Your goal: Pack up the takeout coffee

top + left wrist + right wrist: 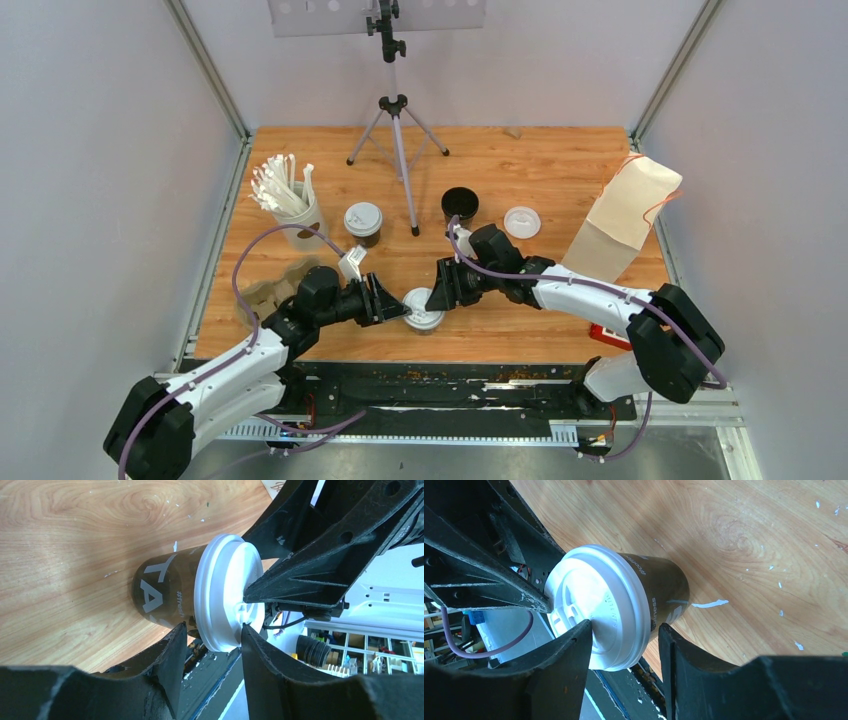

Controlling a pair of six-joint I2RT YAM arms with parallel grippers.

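A black paper cup with a white lid [423, 308] stands near the table's front edge, between my two grippers. My left gripper [402, 308] is open and straddles the lid's rim [227, 592]: one fingertip [245, 628] rests on the lid's top, the other sits beside the cup wall, just clear of it. My right gripper [443, 293] is open and straddles the rim from the other side [625, 625], with one fingertip [585, 626] on the lid [599, 605]. A second lidded cup [363, 222] stands behind. An open black cup [459, 205] and a loose white lid [521, 222] lie further back.
A white cup of straws [290, 205] stands at the back left. The brown pulp carrier tray [268, 290] lies under my left arm. A tripod [398, 130] stands mid-back. A brown paper bag [625, 215] stands at the right, with a red object [608, 335] near the front right edge.
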